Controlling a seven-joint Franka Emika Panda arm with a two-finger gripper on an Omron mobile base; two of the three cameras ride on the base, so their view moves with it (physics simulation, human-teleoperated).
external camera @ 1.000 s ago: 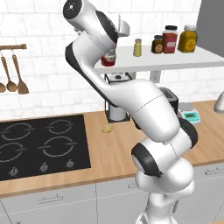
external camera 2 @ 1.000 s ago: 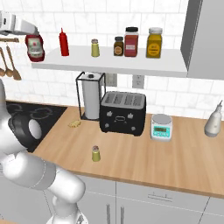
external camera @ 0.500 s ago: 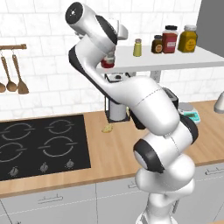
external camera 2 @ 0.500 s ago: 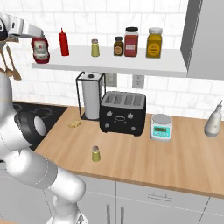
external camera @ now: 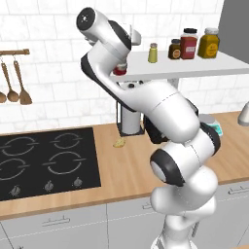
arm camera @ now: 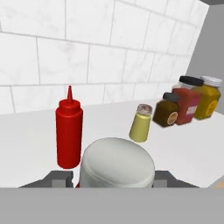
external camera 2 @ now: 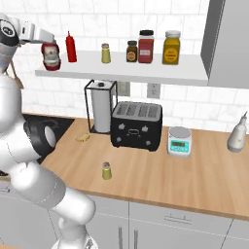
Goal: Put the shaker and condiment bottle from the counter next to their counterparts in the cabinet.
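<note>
Gripper (external camera 2: 49, 57) fingers clamped on one squat glossy red condiment bottle (external camera 2: 50, 55), domed white cap, at the white slab cabinet (external camera 2: 146, 74) left end; one slim red squeeze bottle (arm camera: 68, 132) at 11 o'clock; one olive shaker (arm camera: 141, 123) at 1 o'clock; one yellow shaker (external camera 2: 106, 170) on the wooden counter (external camera 2: 194, 180).

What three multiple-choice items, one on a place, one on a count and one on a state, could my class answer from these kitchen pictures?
1. Where does the small yellow shaker stand?
A. on the counter
B. on the stove
C. on the toaster

2. How many jars stand on the shelf right of the olive shaker?
A. one
B. three
C. five

3. What is the state of the condiment bottle?
A. lying on the counter
B. tipped over
C. upright, held at the shelf's end

Answers: 1 A, it stands on wood before the toaster; 2 B, three lidded jars together; 3 C, the jaws grip it, cap up.
</note>
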